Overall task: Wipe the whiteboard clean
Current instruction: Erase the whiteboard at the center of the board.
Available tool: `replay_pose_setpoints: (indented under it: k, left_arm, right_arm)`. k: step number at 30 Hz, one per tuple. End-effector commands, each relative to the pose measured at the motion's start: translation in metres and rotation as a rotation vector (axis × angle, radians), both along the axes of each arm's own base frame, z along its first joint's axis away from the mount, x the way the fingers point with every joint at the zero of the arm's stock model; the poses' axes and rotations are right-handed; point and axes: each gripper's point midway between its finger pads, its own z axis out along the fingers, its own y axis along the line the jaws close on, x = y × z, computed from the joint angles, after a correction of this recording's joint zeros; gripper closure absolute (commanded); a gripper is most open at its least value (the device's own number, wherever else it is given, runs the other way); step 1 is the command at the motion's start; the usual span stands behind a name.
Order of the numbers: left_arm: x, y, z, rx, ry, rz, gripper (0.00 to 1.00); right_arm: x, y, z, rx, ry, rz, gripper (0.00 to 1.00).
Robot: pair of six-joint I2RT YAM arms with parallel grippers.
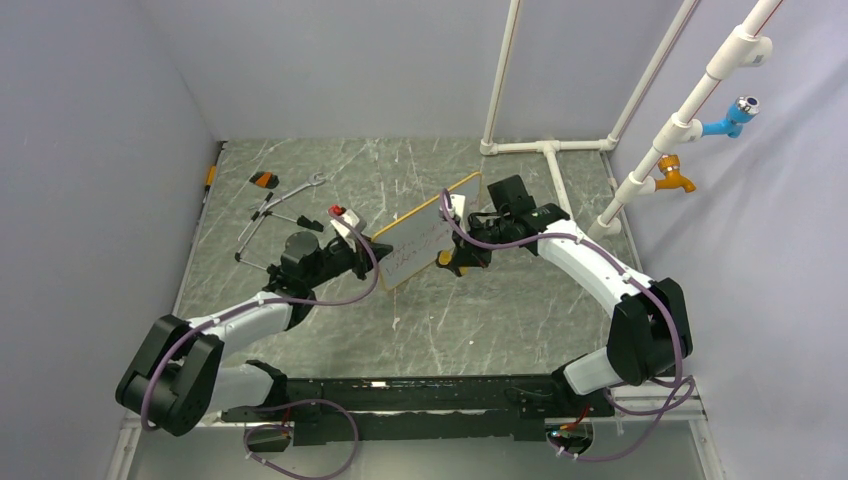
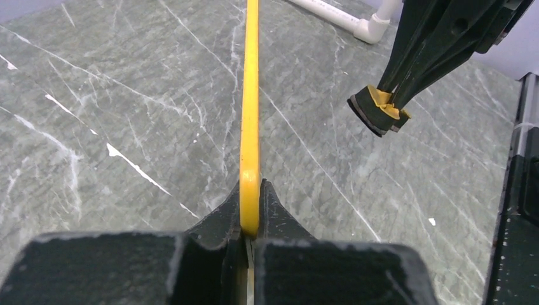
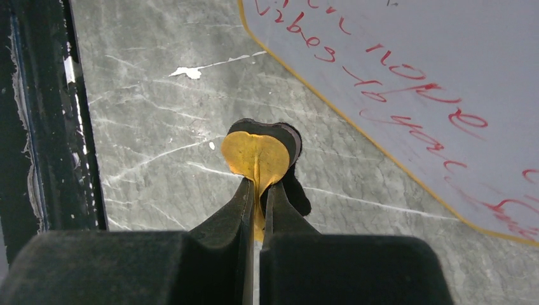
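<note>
The whiteboard (image 1: 423,238) is held tilted above the marble table (image 1: 480,320), its yellow edge clamped by the left gripper (image 2: 250,213). A small eraser (image 3: 259,152) is pinched in the right gripper (image 3: 257,190), near the board but apart from it. The red writing (image 3: 407,76) is not yet wiped. Next, the felt should be pressed flat on the surface.
</note>
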Motion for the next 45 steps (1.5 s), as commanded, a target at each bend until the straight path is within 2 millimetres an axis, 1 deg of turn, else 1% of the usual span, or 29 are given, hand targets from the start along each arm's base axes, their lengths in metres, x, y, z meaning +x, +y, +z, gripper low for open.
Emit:
replay_pose_setpoints:
  k: [1, 4, 6, 10, 12, 15, 18, 20, 23, 25, 27, 29, 30, 31, 33, 35, 37, 40, 42, 44, 45]
  left_arm:
    - [0.001, -0.006, 0.039, -0.142, -0.041, -0.004, 1.00]
    - [0.004, -0.003, 0.043, -0.205, 0.016, 0.033, 1.00]
    - [0.001, -0.005, 0.044, -0.255, 0.098, 0.030, 1.00]
    - [-0.001, -0.008, 0.035, -0.343, 0.270, 0.052, 1.00]
    - [-0.002, -0.007, 0.031, -0.408, 0.328, 0.072, 1.00]
    - [-0.006, -0.007, 0.030, -0.479, 0.376, 0.087, 1.00]
    - [-0.008, -0.009, 0.030, -0.497, 0.394, 0.103, 1.00]
    - [-0.008, -0.012, 0.030, -0.498, 0.398, 0.107, 1.00]
    - [-0.010, -0.014, 0.033, -0.511, 0.399, 0.100, 1.00]
    - [-0.012, -0.016, 0.033, -0.511, 0.402, 0.090, 1.00]
    - [-0.014, -0.018, 0.032, -0.511, 0.408, 0.082, 1.00]
    - [-0.015, -0.018, 0.029, -0.516, 0.415, 0.076, 1.00]
    - [-0.016, -0.019, 0.029, -0.520, 0.418, 0.072, 1.00]
    - [-0.017, -0.019, 0.029, -0.524, 0.418, 0.069, 1.00]
    - [-0.019, -0.018, 0.028, -0.528, 0.421, 0.067, 1.00]
    - [-0.020, -0.017, 0.028, -0.532, 0.424, 0.067, 1.00]
    - [-0.022, -0.017, 0.029, -0.536, 0.425, 0.062, 1.00]
    - [-0.023, -0.019, 0.031, -0.541, 0.425, 0.051, 1.00]
    - [-0.023, -0.020, 0.032, -0.538, 0.428, 0.046, 1.00]
    - [-0.023, -0.022, 0.031, -0.537, 0.430, 0.039, 1.00]
    - [-0.024, -0.022, 0.031, -0.539, 0.431, 0.035, 1.00]
  right_arm:
    - [0.000, 0.006, 0.003, 0.004, -0.026, 0.030, 1.00]
    - [0.001, 0.009, 0.004, 0.002, -0.037, 0.025, 1.00]
    - [0.006, 0.015, 0.008, 0.002, -0.065, -0.009, 1.00]
    - [0.015, 0.038, 0.020, -0.034, -0.175, -0.092, 1.00]
    - [0.019, 0.047, 0.023, -0.044, -0.205, -0.139, 1.00]
    - [0.029, 0.054, 0.022, -0.072, -0.236, -0.229, 1.00]
    - [0.031, 0.063, 0.021, -0.094, -0.266, -0.262, 1.00]
    - [0.027, 0.070, 0.018, -0.103, -0.271, -0.253, 1.00]
    - [0.020, 0.079, 0.000, -0.147, -0.248, -0.220, 1.00]
    - [0.014, 0.085, -0.006, -0.160, -0.238, -0.190, 1.00]
    - [-0.001, 0.094, -0.007, -0.151, -0.226, -0.123, 1.00]
    - [-0.021, 0.104, -0.009, -0.144, -0.209, -0.033, 1.00]
    - [-0.025, 0.106, -0.009, -0.147, -0.210, -0.017, 1.00]
    - [-0.026, 0.106, -0.010, -0.153, -0.213, -0.017, 1.00]
    - [-0.018, 0.105, -0.012, -0.174, -0.229, -0.050, 1.00]
    - [0.002, 0.099, -0.009, -0.185, -0.274, -0.157, 1.00]
    - [0.024, 0.085, -0.006, -0.198, -0.299, -0.266, 1.00]
    - [0.044, 0.070, -0.002, -0.206, -0.322, -0.368, 1.00]
    - [0.046, 0.068, -0.003, -0.210, -0.325, -0.376, 1.00]
    - [0.036, 0.076, -0.006, -0.198, -0.291, -0.318, 1.00]
    - [0.028, 0.081, -0.008, -0.189, -0.272, -0.272, 1.00]
